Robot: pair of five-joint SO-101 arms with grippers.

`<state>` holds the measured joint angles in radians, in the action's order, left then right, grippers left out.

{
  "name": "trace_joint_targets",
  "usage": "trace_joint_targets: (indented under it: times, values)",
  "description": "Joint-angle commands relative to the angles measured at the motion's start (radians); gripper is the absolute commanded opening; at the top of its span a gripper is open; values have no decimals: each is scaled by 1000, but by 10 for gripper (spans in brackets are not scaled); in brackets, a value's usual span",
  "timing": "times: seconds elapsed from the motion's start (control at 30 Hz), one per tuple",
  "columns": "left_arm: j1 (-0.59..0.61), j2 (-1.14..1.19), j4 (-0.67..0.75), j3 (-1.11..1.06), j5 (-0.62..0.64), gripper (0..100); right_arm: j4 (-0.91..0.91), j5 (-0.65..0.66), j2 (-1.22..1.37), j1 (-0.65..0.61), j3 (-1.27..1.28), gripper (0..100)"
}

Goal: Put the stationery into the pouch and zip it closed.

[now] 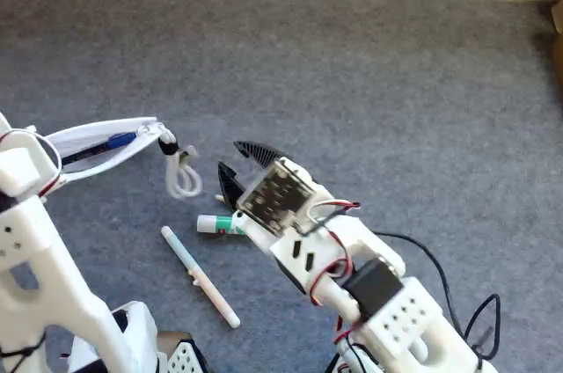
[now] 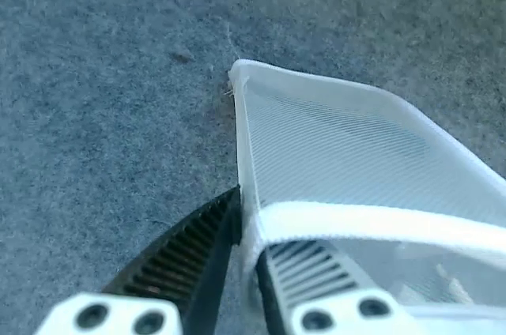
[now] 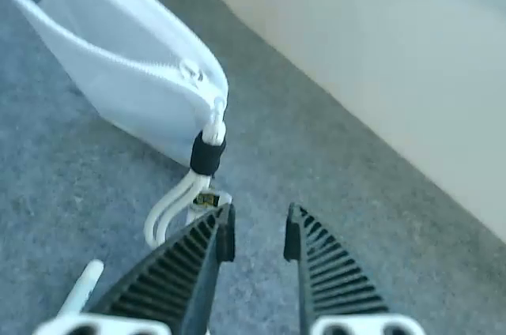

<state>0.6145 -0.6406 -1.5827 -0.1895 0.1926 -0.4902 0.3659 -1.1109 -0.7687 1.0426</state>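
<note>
Grey table (image 1: 396, 83), 2 white arms. Left arm (image 1: 44, 250) is cut off by the frame edge in the high view, and its wrist hides the pouch's near end. Right arm (image 1: 369, 285) comes in from the lower right, base also cut off.

1 pouch (image 1: 97, 134), white mesh, is held up over the table's left side with its zip open. Left gripper (image 2: 249, 236) has its fingers pressed together on the pouch's edge, and the white rim band runs between them. Pouch contents are hard to make out in the left wrist view.

3 stationery items:
- 1 blue pen (image 1: 119, 140) inside the pouch, only partly visible through the opening.
- 1 pen (image 1: 198, 276), pale blue and pink, lying loose on the table between the arms.
- 1 marker (image 1: 218, 223) with a green band, its far end hidden under the right gripper.

Right gripper (image 3: 259, 228) hangs over the table just beside the zip end, fingers apart, holding nothing.

1 white cord (image 1: 183, 178) is looped off the zip pull and hangs in the air.
</note>
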Motion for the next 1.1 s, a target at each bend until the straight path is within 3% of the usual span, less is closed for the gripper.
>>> trace_joint_targets:
  times: [0.0, 0.87, 1.07]
  values:
    - [7, -56, 72, -38, 0, 7, -7, 8, 116, 8, -41, 105]
    - [7, -53, 86, -71, -2, 7, -8, 6, 980, 16, -398, 109]
    - [7, -53, 86, -71, -5, 7, -117, 6, 1124, 58, -541, 109]
